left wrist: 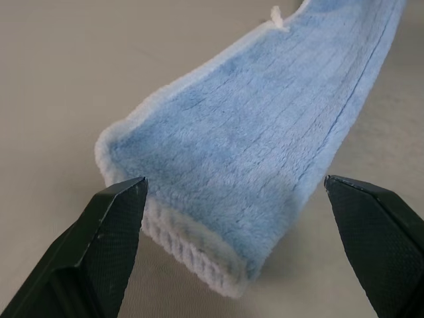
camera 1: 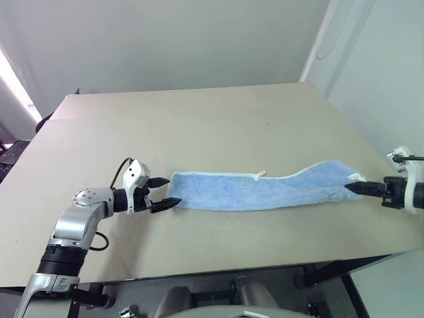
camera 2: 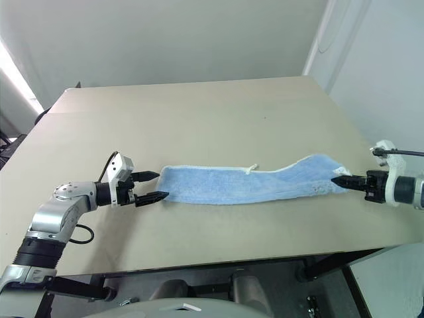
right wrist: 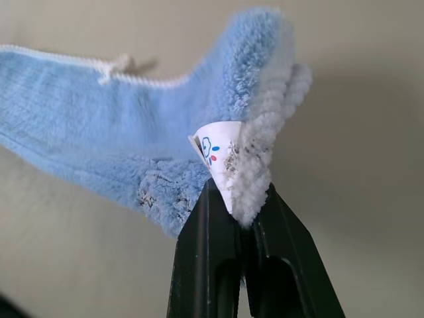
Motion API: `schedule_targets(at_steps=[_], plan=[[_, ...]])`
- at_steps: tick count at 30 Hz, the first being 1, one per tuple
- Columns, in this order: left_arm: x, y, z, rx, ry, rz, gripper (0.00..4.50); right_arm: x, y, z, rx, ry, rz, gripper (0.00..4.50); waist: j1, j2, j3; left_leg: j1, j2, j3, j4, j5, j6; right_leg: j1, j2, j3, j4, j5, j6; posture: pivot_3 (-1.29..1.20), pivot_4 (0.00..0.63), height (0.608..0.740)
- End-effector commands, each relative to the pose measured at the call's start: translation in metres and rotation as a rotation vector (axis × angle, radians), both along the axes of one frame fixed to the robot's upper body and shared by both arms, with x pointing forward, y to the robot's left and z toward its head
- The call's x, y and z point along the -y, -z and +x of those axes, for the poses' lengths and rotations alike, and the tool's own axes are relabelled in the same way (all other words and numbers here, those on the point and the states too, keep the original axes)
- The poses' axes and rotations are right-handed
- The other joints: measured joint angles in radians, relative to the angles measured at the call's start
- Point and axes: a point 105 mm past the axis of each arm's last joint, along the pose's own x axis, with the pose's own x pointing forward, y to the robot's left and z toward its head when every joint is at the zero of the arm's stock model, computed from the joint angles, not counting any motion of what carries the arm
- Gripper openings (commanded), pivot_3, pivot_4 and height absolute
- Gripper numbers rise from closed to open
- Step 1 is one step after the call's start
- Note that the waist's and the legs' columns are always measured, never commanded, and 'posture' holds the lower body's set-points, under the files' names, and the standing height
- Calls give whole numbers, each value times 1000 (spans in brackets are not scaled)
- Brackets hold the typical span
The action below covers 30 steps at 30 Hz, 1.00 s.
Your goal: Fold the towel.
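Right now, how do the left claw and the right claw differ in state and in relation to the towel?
The left claw is open, its fingers apart at the towel's near end, gripping nothing; the right claw is shut on the towel's other end, pinching edging and tag, lifting it slightly. Both have black fingers and point toward the towel.

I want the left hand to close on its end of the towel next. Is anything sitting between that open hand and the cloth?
Nothing visible. The left hand is open, its fingers at either side of the towel end, bare table around it. The right hand is shut on the far end.
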Motion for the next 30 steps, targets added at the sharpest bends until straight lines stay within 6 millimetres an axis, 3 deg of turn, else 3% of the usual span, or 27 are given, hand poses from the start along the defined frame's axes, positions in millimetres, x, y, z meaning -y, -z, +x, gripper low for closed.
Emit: schedule_targets(at_steps=[1, 6, 12, 19, 25, 30], plan=[[1, -12, 0, 47, 7, 5, 4500, -41, -23, 9, 147, -153, -21, 72, 3, 0, 0, 0, 0, 0, 0, 0, 0, 0, 0, 0, 0, 1, 1, 0, 0, 740], [-3, -8, -5, 22, -1, 20, 4500, -107, -20, 2, 171, -369, 21, 72, 9, 0, 0, -2, 0, -1, 0, 0, 0, -2, -1, 0, 0, 2, 2, 0, 0, 740], [-1, -6, -7, 17, 0, 31, 4500, -156, -8, -1, 152, -526, 59, 72, 10, 0, 0, -3, -1, -1, 1, 0, 0, -2, -3, 0, 0, 2, 2, 0, 0, 740], [-2, -4, -8, 14, -7, 38, 4500, -195, 6, -4, 111, -656, 99, 72, 9, 0, 0, -3, 0, -1, 1, 0, 0, -3, -3, 0, 0, 2, 2, 0, 0, 740], [-1, -2, -9, 13, -10, 46, 4500, -212, 34, 5, 40, -653, 33, 72, 10, 0, 0, -3, 0, -1, 1, 0, 0, -3, -3, 0, 0, 3, 0, 0, 0, 740], [0, -2, -9, 13, -13, 41, 4500, -215, 39, 12, 34, -632, 21, 1426, 10, 0, 0, -4, 0, -1, 1, 0, 0, -4, -3, -1, 0, 5, -2, 0, 0, 740]])
